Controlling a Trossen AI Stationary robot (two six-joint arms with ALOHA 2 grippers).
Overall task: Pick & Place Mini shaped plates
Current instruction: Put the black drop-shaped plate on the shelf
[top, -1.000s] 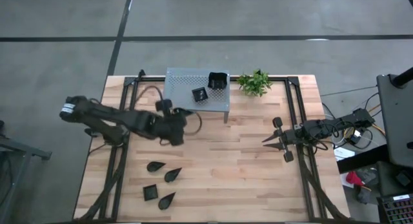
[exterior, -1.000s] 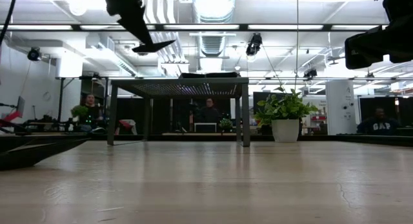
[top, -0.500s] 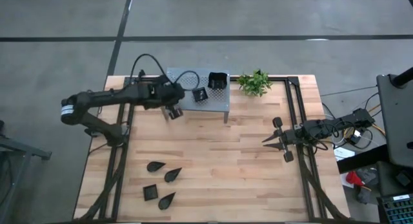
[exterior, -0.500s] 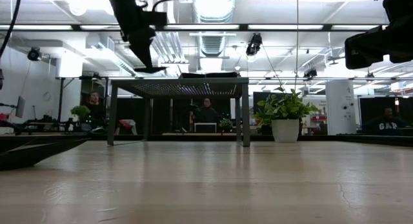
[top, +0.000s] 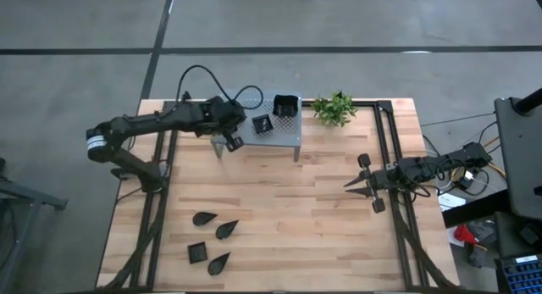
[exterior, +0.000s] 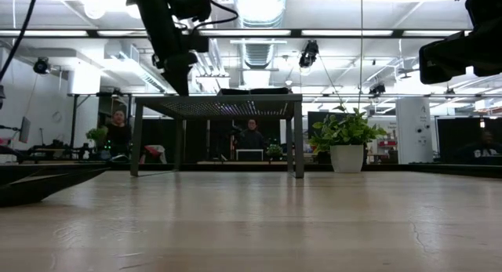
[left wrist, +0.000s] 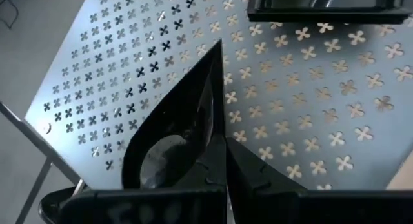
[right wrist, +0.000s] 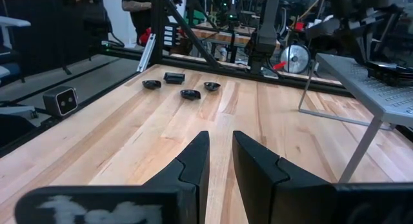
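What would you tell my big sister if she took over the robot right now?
Left gripper: shut on a leaf-shaped plate, over the grey perforated shelf.
Right gripper: open, empty, waiting over the table's right side.
Done: two square plates on the shelf, a small one and a bigger one.
Left: set this plate down, then fetch four plates lying at the table's front left.
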